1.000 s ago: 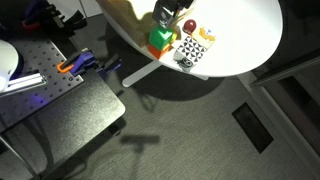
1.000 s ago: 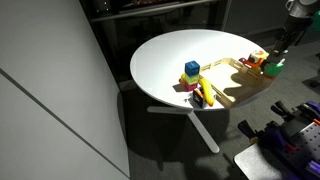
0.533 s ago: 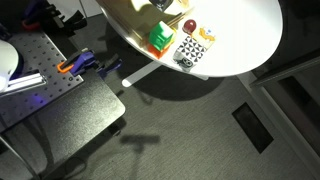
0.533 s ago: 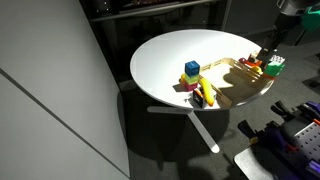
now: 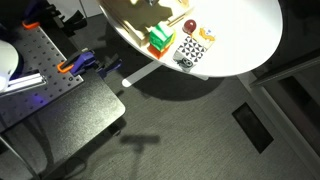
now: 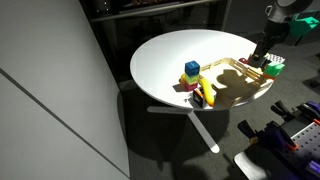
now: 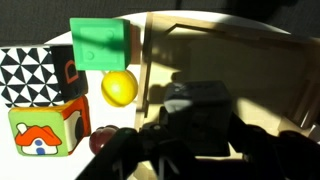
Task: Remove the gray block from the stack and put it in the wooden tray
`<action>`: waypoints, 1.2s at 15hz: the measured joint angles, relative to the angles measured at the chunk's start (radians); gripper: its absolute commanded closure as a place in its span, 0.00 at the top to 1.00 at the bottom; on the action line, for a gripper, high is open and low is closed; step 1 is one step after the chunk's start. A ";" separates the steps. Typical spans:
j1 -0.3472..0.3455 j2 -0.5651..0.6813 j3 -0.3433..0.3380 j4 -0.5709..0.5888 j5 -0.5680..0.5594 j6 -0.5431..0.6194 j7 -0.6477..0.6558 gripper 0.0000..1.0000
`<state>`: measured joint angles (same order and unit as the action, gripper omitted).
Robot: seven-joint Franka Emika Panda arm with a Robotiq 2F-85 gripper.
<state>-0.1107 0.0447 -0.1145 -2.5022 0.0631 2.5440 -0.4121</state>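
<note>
**A:** Run the wrist view left to right for me.

**B:** First the patterned block (image 7: pixel 30 75), then the green block (image 7: pixel 100 45) topping the stack (image 5: pixel 158 42), then the yellow ball (image 7: pixel 120 88). After that comes the wooden tray (image 7: pixel 262 62). The gray block (image 7: pixel 198 103) hangs over the tray's bare floor, just inside its left rim. The tool (image 7: pixel 198 128) looks clamped on two of its sides.

**A:** How should it finish?

**B:** I'd lower it straight down, staying off the rim, until the block nearly sits on the wood. Only then spread the fingers, and rise vertically so neither pad drags it.

**A:** What do the outside cameras add?

**B:** In an exterior view the tool (image 6: pixel 262 55) hangs over the tray's far end on the worktop (image 6: pixel 165 55). It also shows a blue-and-yellow pile (image 6: pixel 192 74) at the opposite corner, which the wrist misses. Only the wrist shows the grip.
</note>
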 measured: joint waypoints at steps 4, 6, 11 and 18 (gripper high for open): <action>0.000 0.059 0.010 0.000 0.000 0.049 0.000 0.31; 0.000 0.092 0.011 0.001 0.000 0.096 0.001 0.31; -0.003 0.162 0.011 0.007 -0.002 0.184 0.022 0.95; -0.007 0.176 0.011 0.029 -0.024 0.182 0.057 1.00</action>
<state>-0.1174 0.2210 -0.1039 -2.4735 0.0393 2.7257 -0.3549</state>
